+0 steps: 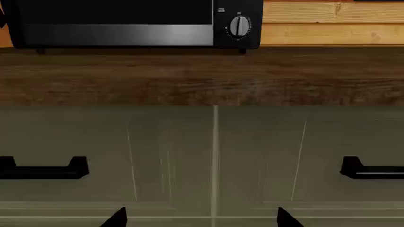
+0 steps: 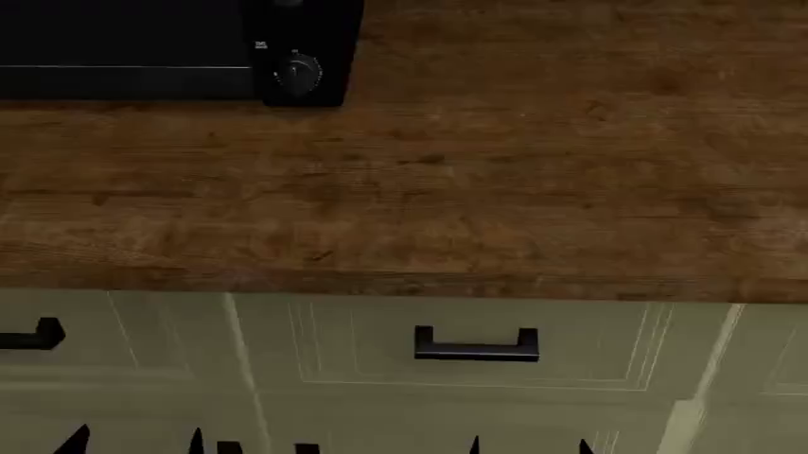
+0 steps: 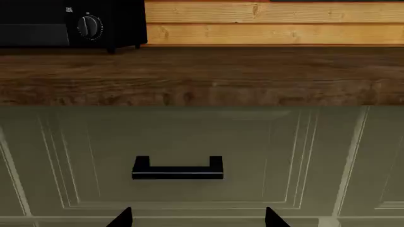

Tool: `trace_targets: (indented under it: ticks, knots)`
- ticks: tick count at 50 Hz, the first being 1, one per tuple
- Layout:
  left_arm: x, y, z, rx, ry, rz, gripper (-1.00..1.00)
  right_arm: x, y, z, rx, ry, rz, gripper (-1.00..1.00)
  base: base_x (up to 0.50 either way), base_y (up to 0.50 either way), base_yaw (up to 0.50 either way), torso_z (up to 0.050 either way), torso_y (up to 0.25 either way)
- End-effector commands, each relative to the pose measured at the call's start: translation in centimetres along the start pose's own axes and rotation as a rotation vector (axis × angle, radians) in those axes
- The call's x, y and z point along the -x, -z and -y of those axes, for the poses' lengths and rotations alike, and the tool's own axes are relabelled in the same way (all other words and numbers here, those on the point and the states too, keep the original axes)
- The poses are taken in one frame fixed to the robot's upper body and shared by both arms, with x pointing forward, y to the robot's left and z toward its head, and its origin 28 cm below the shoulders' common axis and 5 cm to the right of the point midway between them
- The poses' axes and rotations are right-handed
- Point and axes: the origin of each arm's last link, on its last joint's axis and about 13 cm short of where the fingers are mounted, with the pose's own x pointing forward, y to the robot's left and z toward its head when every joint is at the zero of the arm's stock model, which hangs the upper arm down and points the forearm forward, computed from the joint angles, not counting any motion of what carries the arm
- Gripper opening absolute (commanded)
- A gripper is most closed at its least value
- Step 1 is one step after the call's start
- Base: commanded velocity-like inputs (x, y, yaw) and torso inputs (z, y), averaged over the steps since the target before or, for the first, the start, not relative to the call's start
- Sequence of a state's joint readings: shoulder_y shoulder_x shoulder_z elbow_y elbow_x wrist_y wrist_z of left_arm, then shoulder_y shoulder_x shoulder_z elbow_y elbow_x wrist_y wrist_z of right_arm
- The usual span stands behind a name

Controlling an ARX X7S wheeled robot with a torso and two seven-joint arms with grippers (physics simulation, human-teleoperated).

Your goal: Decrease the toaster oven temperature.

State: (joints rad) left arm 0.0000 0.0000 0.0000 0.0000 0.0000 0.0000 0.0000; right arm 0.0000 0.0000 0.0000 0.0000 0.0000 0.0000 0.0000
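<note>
The black toaster oven [image 2: 127, 47] stands at the back left of the wooden counter [image 2: 505, 189]; only its lower part shows. One round knob [image 2: 298, 73] shows on its side panel, also in the left wrist view [image 1: 240, 26] and the right wrist view [image 3: 90, 27]. The oven's dark glass door [image 1: 113, 19] fills the left wrist view's upper part. My left gripper [image 1: 200, 218] is open and empty, low in front of the cabinet. My right gripper [image 3: 197, 218] is open and empty, below a drawer handle [image 3: 178, 169]. Both are far from the oven.
Pale green cabinet drawers with black handles [image 2: 476, 344] run below the counter's front edge. A light wooden plank wall [image 3: 271, 21] backs the counter. Another handle [image 2: 32, 336] shows at left. The fingertips [image 2: 79, 437] show at the head view's bottom edge.
</note>
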Motion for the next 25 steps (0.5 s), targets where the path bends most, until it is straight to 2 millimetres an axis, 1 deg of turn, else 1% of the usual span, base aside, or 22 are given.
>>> trace_targets:
  ticks: [1, 14, 25]
  knots:
    - [0.03, 0.03, 0.03, 0.000, 0.000, 0.000, 1.00, 0.01, 0.03, -0.03, 0.000, 0.000, 0.000, 1.00, 0.00, 0.00, 0.00, 0.000, 0.000]
    - [0.08, -0.33, -0.30, 0.013, -0.009, 0.005, 1.00, 0.17, -0.06, -0.23, 0.015, -0.015, 0.006, 1.00, 0.00, 0.00, 0.00, 0.000, 0.000]
    - [0.01, -0.01, -0.34, 0.011, -0.017, -0.020, 1.00, 0.23, -0.26, -0.31, 0.011, -0.020, 0.010, 1.00, 0.00, 0.00, 0.00, 0.000, 0.000]
